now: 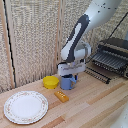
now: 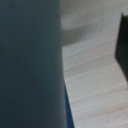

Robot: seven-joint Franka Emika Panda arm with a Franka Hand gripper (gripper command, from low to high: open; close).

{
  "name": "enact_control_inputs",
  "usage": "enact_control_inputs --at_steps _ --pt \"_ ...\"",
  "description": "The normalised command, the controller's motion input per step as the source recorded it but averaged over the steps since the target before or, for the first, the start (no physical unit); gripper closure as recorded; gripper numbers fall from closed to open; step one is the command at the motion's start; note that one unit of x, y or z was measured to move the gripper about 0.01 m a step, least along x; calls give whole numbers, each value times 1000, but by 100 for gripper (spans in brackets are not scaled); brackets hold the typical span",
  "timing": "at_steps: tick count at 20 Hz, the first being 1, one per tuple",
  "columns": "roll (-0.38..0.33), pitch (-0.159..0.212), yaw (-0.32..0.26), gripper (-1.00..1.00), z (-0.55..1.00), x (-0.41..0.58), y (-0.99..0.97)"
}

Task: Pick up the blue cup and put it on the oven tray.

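The blue cup [image 1: 69, 83] stands upright on the wooden table, just to the exterior view's right of the yellow bowl. My gripper [image 1: 67, 71] is down on its top, with the fingers reaching around the rim. In the wrist view a blurred grey-blue wall, the cup [image 2: 30, 65], fills half the picture. One dark finger [image 2: 123, 45] shows far from it with bare wood between, so the jaws stand wide apart. The oven tray [image 1: 106, 61] is a dark wire rack sticking out of the toaster oven [image 1: 119, 46] at the exterior view's right.
A low yellow bowl [image 1: 50, 82] sits beside the cup. A small orange block [image 1: 61, 96] lies in front of it. A round patterned white plate [image 1: 26, 106] rests at the front on the exterior view's left. A woven screen [image 1: 35, 35] backs the table.
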Motion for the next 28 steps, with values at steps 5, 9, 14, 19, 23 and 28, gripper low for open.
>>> enact_control_inputs --at_steps 5,9,14,19,23,28 --pt "0 -8 3 100 -15 0 29" --pt "-1 -42 -53 100 44 -44 18" --pt "0 -16 -162 100 294 -6 -15" --pt "-12 0 -190 100 762 216 -10" --pt "-95 0 -235 100 856 317 26" --pt "-132 0 -263 100 756 339 0"
